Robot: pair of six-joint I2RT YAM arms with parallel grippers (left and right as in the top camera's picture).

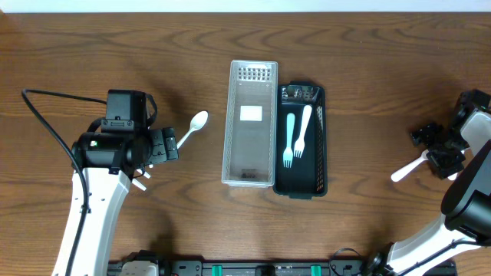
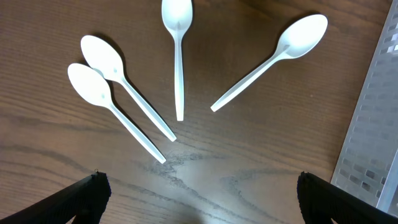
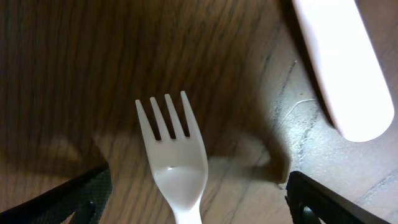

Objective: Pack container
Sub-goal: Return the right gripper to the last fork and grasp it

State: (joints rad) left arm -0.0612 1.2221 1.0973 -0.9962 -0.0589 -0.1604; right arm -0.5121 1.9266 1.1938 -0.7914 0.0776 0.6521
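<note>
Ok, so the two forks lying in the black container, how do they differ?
The mint fork is pale green, while the white fork is plain white. The mint fork lies straight along the black container, but the white fork is tilted, its handle slanting toward the right wall. The mint fork's tines also reach nearer the robot's end than the white fork's. Both lie side by side inside the container, with their tines pointing toward the robot.

This looks like a robotics lab bench. A grey tray [image 1: 251, 123] lies mid-way on a bare wood-grain worktop [image 1: 368, 69]. A white-and-black left arm [image 1: 92, 199] and right arm [image 1: 468, 192] flank the tray, a black cable [image 1: 65, 96] loops left of it, and a mounting rail [image 1: 261, 269] runs along the worktop edge in front of it.
</note>
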